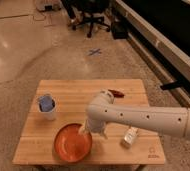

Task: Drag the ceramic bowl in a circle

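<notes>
On table, glossy orange-red ceramic bowl, gripper at its rim, grip unclear.

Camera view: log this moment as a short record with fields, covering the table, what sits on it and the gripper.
surface: wooden table
bowl: ceramic bowl, orange-red, near the front edge, left of centre
gripper: gripper low at the bowl's right rim; contact cannot be told
cup: white cup with blue contents, behind and left of the bowl, apart from it
bottle: small white bottle lying right of the gripper
floor: blue cross mark beyond the table
</notes>
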Robot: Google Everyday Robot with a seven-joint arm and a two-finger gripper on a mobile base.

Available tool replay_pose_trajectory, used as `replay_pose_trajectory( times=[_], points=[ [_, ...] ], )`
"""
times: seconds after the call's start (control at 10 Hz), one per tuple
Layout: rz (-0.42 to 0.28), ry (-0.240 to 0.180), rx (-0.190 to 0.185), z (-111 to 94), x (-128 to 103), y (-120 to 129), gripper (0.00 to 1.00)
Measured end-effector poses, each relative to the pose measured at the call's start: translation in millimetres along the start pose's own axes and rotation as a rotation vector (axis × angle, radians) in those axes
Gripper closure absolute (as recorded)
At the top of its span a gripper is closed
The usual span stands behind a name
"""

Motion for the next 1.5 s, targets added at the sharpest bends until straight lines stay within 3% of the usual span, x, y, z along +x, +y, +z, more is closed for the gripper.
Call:
replay_pose_trajectory(
  times=[0.4, 0.6, 0.9, 1.2, 1.4, 1.5],
  points=[
    [-0.017, -0.043, -0.027, 35.6, -12.2, -5.6, 0.23],
    [-0.019, -0.062, -0.041, 45.3, -15.6, -7.0, 0.42],
    [-0.006, -0.076, -0.045, 37.6, -8.2, -18.5, 0.72],
    [-0.069, -0.061, -0.007, 16.7, 12.7, -59.1, 0.98],
    [-0.097, -0.048, -0.007, 10.2, 29.9, -77.3, 1.00],
    [-0.097, -0.047, -0.024, 11.7, 40.9, -77.2, 1.00]
  ],
)
